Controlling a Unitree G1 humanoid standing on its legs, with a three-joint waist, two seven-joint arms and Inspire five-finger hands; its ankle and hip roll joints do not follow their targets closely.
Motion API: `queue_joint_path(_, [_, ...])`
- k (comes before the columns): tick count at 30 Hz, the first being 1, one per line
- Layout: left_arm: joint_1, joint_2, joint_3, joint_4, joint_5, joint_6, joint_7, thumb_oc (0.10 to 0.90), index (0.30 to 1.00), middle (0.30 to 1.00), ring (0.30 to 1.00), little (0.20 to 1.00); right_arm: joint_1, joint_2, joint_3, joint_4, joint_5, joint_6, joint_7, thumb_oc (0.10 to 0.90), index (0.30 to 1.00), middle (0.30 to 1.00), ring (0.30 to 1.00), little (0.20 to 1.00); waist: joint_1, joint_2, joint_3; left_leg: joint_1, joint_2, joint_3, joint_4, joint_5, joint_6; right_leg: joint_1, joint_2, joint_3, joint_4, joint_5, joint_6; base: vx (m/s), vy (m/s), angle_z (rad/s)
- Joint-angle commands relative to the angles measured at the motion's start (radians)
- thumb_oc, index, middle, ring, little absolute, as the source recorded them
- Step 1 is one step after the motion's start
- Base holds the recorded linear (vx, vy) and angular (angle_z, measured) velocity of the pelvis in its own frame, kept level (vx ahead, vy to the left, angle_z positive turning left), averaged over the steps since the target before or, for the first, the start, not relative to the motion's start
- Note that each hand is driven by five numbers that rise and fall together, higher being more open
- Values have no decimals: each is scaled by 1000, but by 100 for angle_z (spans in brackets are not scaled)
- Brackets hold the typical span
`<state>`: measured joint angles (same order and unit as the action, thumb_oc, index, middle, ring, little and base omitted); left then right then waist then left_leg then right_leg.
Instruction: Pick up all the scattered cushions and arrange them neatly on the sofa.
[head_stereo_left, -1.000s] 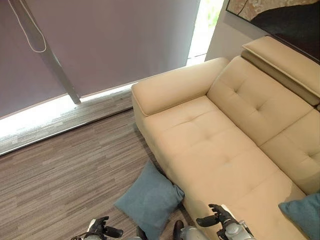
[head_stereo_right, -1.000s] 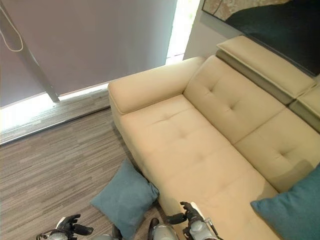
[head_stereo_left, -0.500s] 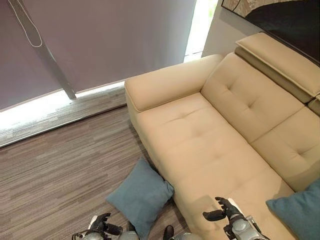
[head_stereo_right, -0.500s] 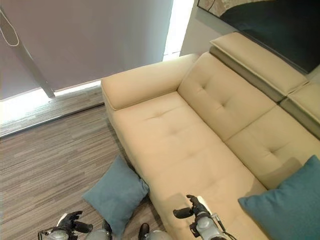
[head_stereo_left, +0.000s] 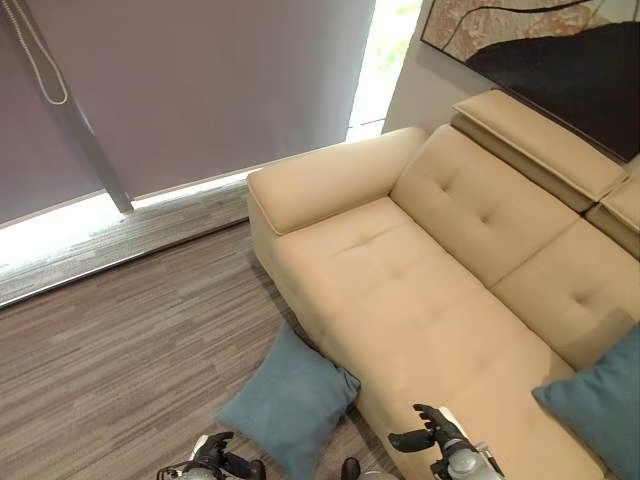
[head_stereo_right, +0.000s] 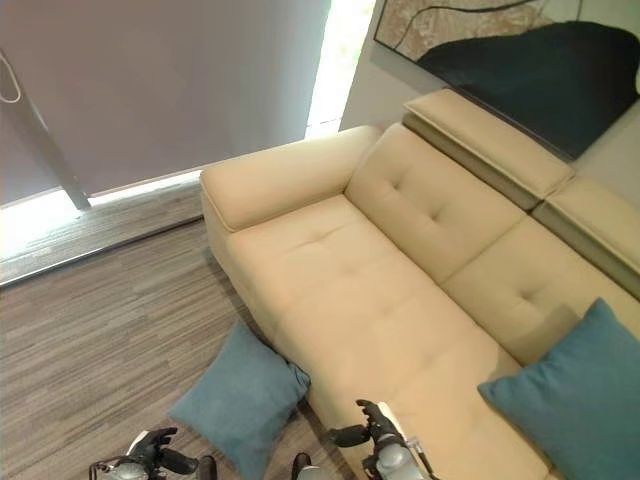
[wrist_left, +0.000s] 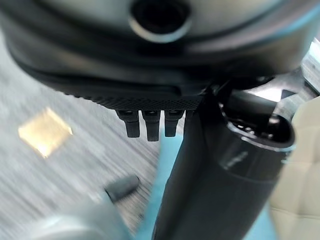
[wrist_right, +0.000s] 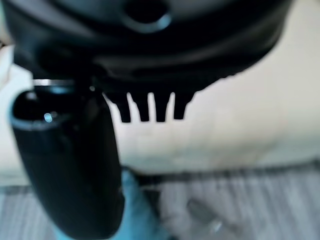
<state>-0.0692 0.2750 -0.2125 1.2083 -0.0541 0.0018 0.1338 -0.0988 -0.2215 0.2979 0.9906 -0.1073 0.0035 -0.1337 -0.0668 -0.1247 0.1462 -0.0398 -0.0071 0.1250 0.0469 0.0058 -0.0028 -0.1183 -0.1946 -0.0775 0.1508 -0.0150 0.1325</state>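
**A:** Cushions first, please. Where are they?

**B:** I see two, both teal. One cushion (head_stereo_left: 291, 402) lies flat on the wood floor (head_stereo_left: 110, 340), touching the sofa's front edge, near its armrest end. The second cushion (head_stereo_right: 574, 397) stands propped on the seat at the sofa's far right, leaning against the backrest.

**A:** And the sofa?

**B:** The sofa (head_stereo_left: 420, 290) is beige with tufted buttons. Its seat is bare between the armrest (head_stereo_left: 335, 180) and the propped cushion. A raised headrest (head_stereo_left: 540, 145) tops the back.

**A:** What are my hands doing?

**B:** From my console, the left hand (head_stereo_left: 215, 460) shows at the bottom of the head view, high over the floor, just left of the fallen cushion. Its fingers (wrist_left: 147, 125) are spread and loose, and it holds nothing. The right hand (head_stereo_left: 428, 435) hovers over the front edge of the seat, to the right of that cushion. Its fingers (wrist_right: 150, 107) are also parted and relaxed, with an empty palm.

**A:** Anything else around?

**B:** A grey blind (head_stereo_left: 200, 80) hangs behind the sofa, with daylight showing beneath it. A dark painting (head_stereo_right: 500, 50) hangs on the wall above the backrest.
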Motion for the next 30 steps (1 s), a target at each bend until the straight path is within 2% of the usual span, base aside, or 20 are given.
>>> queue_joint_path(1, [-2, 24, 49, -30, -3, -34, 29, 800, 900, 900, 900, 900, -69, -60, -2, -104, 29, -24, -31, 800, 900, 900, 900, 900, 11, 9, 50, -50, 24, -40, 41, -111, 3, -51, 37, -31, -29, 10, 8, -163, 157, -47])
queue_joint_path(2, [-2, 31, 59, -40, -8, -35, 35, 800, 900, 900, 900, 900, -67, -54, 6, -167, 42, -36, -25, 800, 900, 900, 900, 900, 18, 24, 61, -63, 23, -17, 41, -101, 12, -44, 35, -66, 45, -23, -10, -187, 197, -46])
queue_joint_path(3, [0, 31, 62, -45, -7, -38, 38, 800, 900, 900, 900, 900, -63, -51, 12, -194, 49, -44, -26, 800, 900, 900, 900, 900, 21, 30, 61, -66, 19, -7, 36, -95, 14, -33, 40, -73, 67, -42, -16, -117, 145, -59])
queue_joint_path(4, [0, 32, 62, -45, -7, -38, 38, 800, 900, 900, 900, 900, -63, -51, 12, -194, 49, -44, -26, 800, 900, 900, 900, 900, 21, 30, 58, -70, 19, -7, 36, -93, 14, -36, 40, -73, 65, -40, -16, -65, 97, -56])
queue_joint_path(5, [19, 27, 74, -53, -20, -46, 43, 800, 900, 900, 900, 900, -53, -37, 30, -258, 62, -57, -14, 800, 900, 900, 900, 900, 40, 32, 58, -63, 11, 27, 15, -87, 7, 7, 41, -119, 35, -68, -28, -39, 47, -49])
queue_joint_path(6, [22, 22, 77, -55, -20, -47, 45, 800, 900, 900, 900, 900, -51, -34, 35, -272, 72, -61, -12, 800, 900, 900, 900, 900, 43, 31, 49, -65, 4, 36, 6, -84, 6, 29, 43, -131, -7, -76, -27, -40, 47, -35])
queue_joint_path(7, [22, 22, 77, -55, -20, -47, 45, 800, 900, 900, 900, 900, -52, -34, 35, -272, 72, -61, -12, 800, 900, 900, 900, 900, 43, 31, 47, -68, 4, 35, 5, -82, 6, 27, 43, -131, -10, -73, -27, -50, -37, -53])
queue_joint_path(8, [19, 15, 81, -60, -39, -48, 49, 800, 900, 900, 900, 900, -62, -21, 40, -302, 113, -65, -8, 800, 900, 900, 900, 900, 39, 35, 49, -93, 4, 40, 9, -77, 6, -12, 74, -69, -10, -70, -30, -134, -33, -55])
queue_joint_path(11, [1, 15, 84, -62, -65, -50, 57, 800, 900, 900, 900, 900, -84, -8, 61, -307, 147, -63, -3, 800, 900, 900, 900, 900, 44, 38, 71, -135, 7, 48, 25, -76, 7, -40, 68, -71, -20, -57, -30, -144, -22, -23])
queue_joint_path(13, [-28, 8, 60, -63, -78, -52, 61, 800, 900, 900, 900, 900, -116, 14, 88, -292, 179, -60, 1, 800, 900, 900, 900, 900, 45, 47, 103, -196, 7, 41, 60, -74, 14, -113, 64, -63, 11, -49, -41, -111, -7, -5])
queue_joint_path(14, [-28, 8, 60, -63, -78, -52, 61, 800, 900, 900, 900, 900, -116, 14, 88, -292, 179, -60, 1, 800, 900, 900, 900, 900, 45, 47, 103, -196, 7, 41, 60, -75, 14, -113, 64, -63, 11, -49, -41, -111, -17, 11])
queue_joint_path(16, [-75, 4, 31, -78, -113, -62, 71, 800, 900, 900, 900, 900, -172, 36, 120, -238, 193, -55, -15, 800, 900, 900, 900, 900, 60, 56, 162, -287, 10, 30, 131, -73, 18, -213, 48, -72, 94, -58, -58, -168, -46, 16])
queue_joint_path(17, [-83, 4, 26, -81, -120, -61, 70, 800, 900, 900, 900, 900, -186, 37, 121, -226, 196, -50, -19, 800, 900, 900, 900, 900, 62, 55, 168, -309, 9, 26, 146, -74, 18, -229, 46, -75, 103, -59, -61, -40, -74, 21])
queue_joint_path(18, [-92, 6, 17, -93, -136, -66, 72, 800, 900, 900, 900, 900, -202, 41, 124, -211, 204, -49, -27, 800, 900, 900, 900, 900, 66, 56, 181, -326, 10, 15, 174, -99, 12, -247, 44, -73, 133, -85, -59, -3, -84, 30])
queue_joint_path(20, [-105, 10, 6, -110, -156, -71, 76, 800, 900, 900, 900, 900, -224, 45, 118, -191, 220, -47, -39, 800, 900, 900, 900, 900, 70, 56, 197, -363, 13, 9, 213, -106, 13, -281, 40, -74, 162, -92, -65, -31, -84, 30])
queue_joint_path(21, [-122, 19, -6, -140, -189, -78, 74, 800, 900, 900, 900, 900, -259, 47, 107, -164, 237, -43, -64, 800, 900, 900, 900, 900, 77, 56, 218, -440, 22, 6, 278, -115, 10, -348, 33, -78, 213, -106, -72, -82, -96, 21])
queue_joint_path(23, [-127, 28, -8, -167, -213, -84, 84, 800, 900, 900, 900, 900, -277, 46, 100, -147, 243, -35, -79, 800, 900, 900, 900, 900, 81, 59, 229, -485, 25, 2, 317, -123, 12, -393, 30, -77, 248, -114, -77, -82, -92, 18])
queue_joint_path(25, [-156, 39, -13, -206, -279, -94, 95, 800, 900, 900, 900, 900, -329, 39, 72, -106, 274, -29, -117, 800, 900, 900, 900, 900, 86, 64, 251, -597, 35, -8, 396, -131, 10, -503, 23, -76, 318, -128, -85, -86, -113, 24])
queue_joint_path(30, [-213, 87, -12, -357, -309, -115, 123, 800, 900, 900, 900, 900, -447, -17, 20, -95, 284, -20, -185, 800, 900, 900, 900, 900, 88, 78, 276, -829, 46, -14, 554, -160, 19, -742, 12, -54, 495, -168, -101, -67, -68, 22])
